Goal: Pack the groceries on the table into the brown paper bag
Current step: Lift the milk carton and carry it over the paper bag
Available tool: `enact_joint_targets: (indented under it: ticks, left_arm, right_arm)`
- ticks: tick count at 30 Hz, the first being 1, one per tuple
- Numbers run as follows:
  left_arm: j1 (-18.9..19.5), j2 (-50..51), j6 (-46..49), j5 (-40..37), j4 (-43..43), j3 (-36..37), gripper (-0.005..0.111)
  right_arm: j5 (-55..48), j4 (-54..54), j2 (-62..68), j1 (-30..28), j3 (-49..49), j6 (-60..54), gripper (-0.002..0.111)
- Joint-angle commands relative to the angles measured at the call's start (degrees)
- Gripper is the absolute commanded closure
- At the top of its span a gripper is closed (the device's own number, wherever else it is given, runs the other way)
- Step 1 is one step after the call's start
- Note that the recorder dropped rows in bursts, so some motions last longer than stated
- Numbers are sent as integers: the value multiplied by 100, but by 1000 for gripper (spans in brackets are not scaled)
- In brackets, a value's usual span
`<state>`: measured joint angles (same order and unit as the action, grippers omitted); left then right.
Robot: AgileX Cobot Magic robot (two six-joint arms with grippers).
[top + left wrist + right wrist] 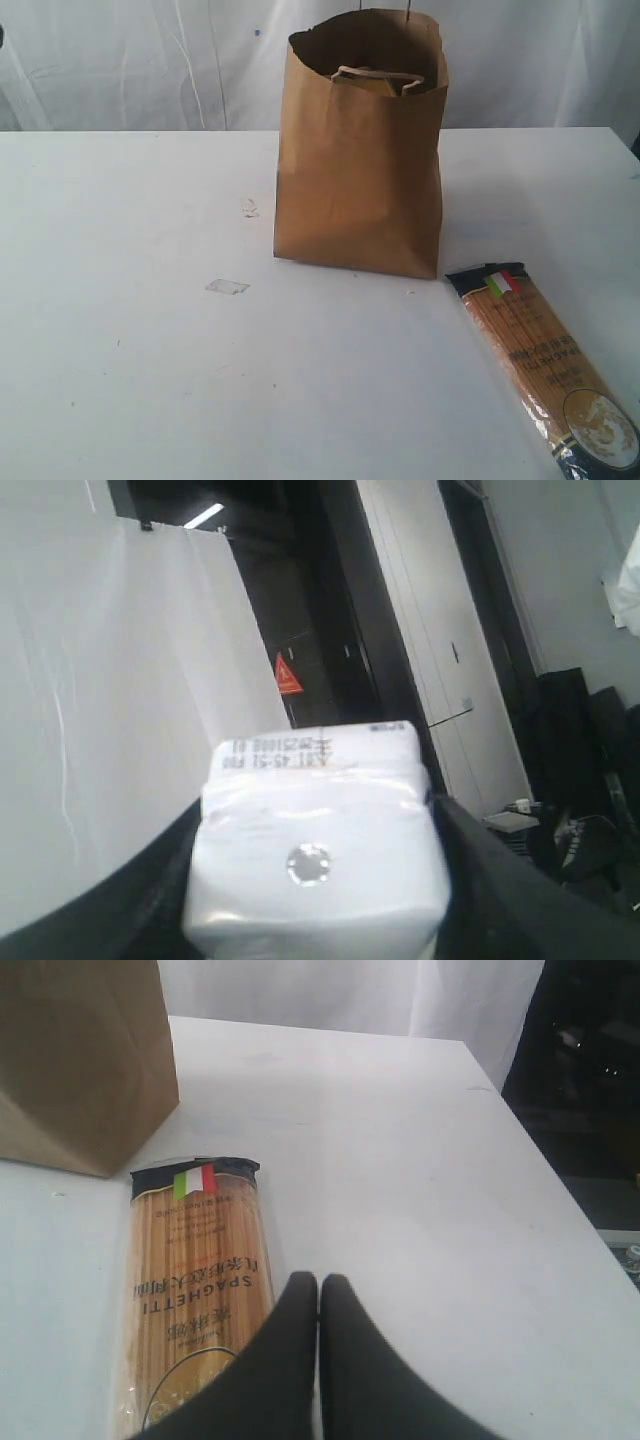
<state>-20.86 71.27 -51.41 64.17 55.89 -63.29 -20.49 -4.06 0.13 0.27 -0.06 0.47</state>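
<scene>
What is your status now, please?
Left tool holds small white carton. Right tool shut, empty, near spaghetti packet. Brown paper bag upright, mouth open; nothing blocks it.

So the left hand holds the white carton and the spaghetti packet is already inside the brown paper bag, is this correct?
Not quite. The left hand does hold the white carton, but the spaghetti packet is not inside the brown paper bag: it lies flat on the table beside it, as the exterior view shows.

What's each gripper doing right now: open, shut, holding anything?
Left gripper: closed on the white carton.
Right gripper: shut, holding nothing, beside the spaghetti packet.
</scene>
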Motion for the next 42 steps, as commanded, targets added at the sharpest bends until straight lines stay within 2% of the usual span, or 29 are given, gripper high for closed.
enact_joint_targets:
  ticks: [1, 7, 9, 12, 15, 19, 23, 30, 35, 42]
  left_arm:
    - [-547, 532, -80, -454, -89, -520, 107]
    - [-1367, 1439, 690, -2031, -53, -1333, 107]
    - [-1581, 1714, 631, -2679, 102, -1590, 107]
    - [-1822, 2089, 715, -2957, 298, -1886, 107]
    - [-1977, 2405, 1194, -2995, 287, -2219, 107]
    - [-1989, 2701, 1435, -3325, 287, -2605, 107]
    - [-1979, 2810, 1490, -4007, 287, -2640, 107]
    - [-1979, 2837, 1995, -4293, 287, -2640, 107]
    - [-1979, 2944, 1960, -4260, 287, -2640, 107]
    - [-1979, 3129, 1346, -3900, 287, -2640, 107]
  right_arm:
    - [88, -20, -13, -27, 6, -47, 108]
    - [88, -20, -13, -27, 6, -47, 108]
    - [88, -20, -13, -27, 6, -47, 108]
    - [88, -20, -13, -27, 6, -47, 108]
    - [88, -20, -13, -27, 6, -47, 108]
    - [88, -20, -13, -27, 6, -47, 108]
    - [88, -20, -13, -27, 6, -47, 108]
    - [88, -20, -13, -27, 6, -47, 108]
    - [88, -20, -13, -27, 6, -47, 108]
    - [88, -20, -13, -27, 6, -47, 108]
